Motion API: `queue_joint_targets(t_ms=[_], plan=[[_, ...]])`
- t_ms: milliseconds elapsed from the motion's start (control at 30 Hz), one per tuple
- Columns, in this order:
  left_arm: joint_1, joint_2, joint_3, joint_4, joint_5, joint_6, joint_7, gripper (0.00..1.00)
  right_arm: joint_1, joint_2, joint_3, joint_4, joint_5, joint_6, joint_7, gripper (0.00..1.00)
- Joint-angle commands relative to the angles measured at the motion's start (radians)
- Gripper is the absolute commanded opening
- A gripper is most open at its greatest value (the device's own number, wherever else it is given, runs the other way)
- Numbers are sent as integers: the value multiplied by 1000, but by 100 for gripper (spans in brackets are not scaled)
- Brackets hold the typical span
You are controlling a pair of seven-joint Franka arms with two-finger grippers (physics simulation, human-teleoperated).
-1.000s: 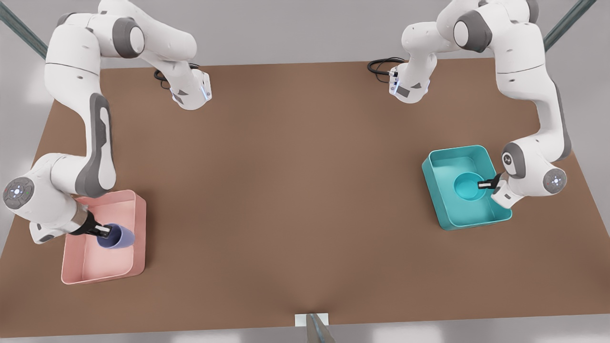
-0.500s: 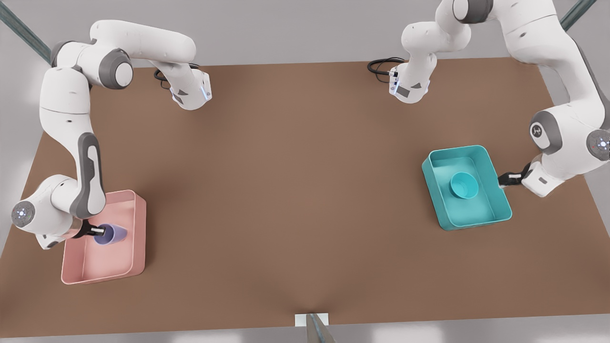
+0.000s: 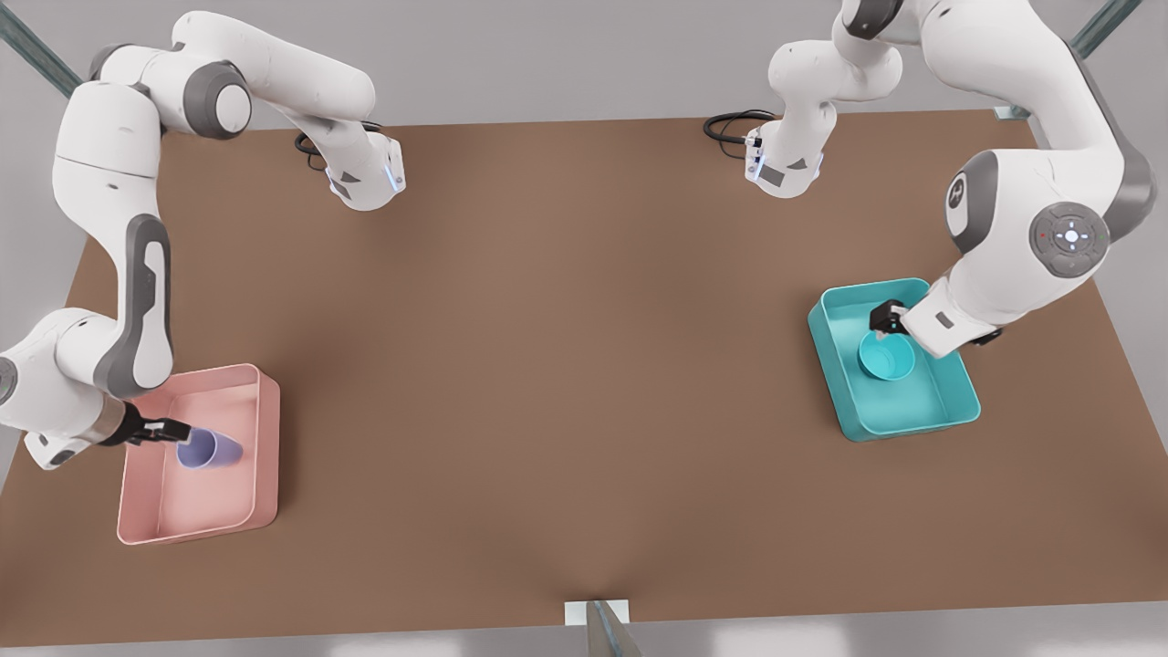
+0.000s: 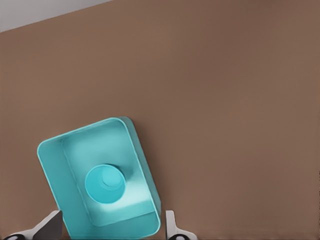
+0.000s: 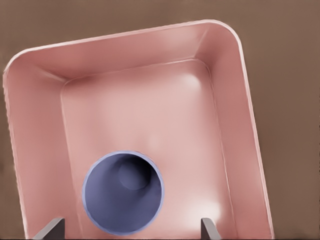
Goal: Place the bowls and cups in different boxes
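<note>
The lavender cup point(image 3: 209, 450) point(image 5: 123, 193) stands upright inside the pale pink box point(image 3: 260, 401) point(image 5: 40, 125) at the front view's left. My right gripper point(image 3: 175, 429) point(image 5: 129, 230) hovers open just beside and above the cup's rim, holding nothing. At the front view's right, the teal bowl point(image 3: 887, 358) point(image 4: 105, 184) rests on the floor of the teal box point(image 3: 912, 420) point(image 4: 55, 165). Above that box's far side hangs my left gripper point(image 3: 883, 319) point(image 4: 110, 231), open, with its fingertips point(image 4: 50, 226) spread wide and apart from the bowl.
Both boxes sit on a brown table point(image 3: 566, 365). The two arm bases point(image 3: 365, 178) stand at its far edge with black cables beside them. A small white and grey fixture point(image 3: 598, 616) sticks up at the near edge.
My right gripper let go of the cup and drew back toward the front view's left. The left arm swung out past the teal box's edge, then back over it. The bowl stayed in the box.
</note>
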Motion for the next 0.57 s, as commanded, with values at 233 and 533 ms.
queue_joint_targets(t_ms=[233, 533], plan=[[1, -4, -1, 1, 3, -54, -154, 100, 216, -195, -2, 175, 55, -488, 264, 100], [4, -2, 1, -1, 1, -55, -154, 100, 236, -467, 0, -60, 3, -525, 305, 100]])
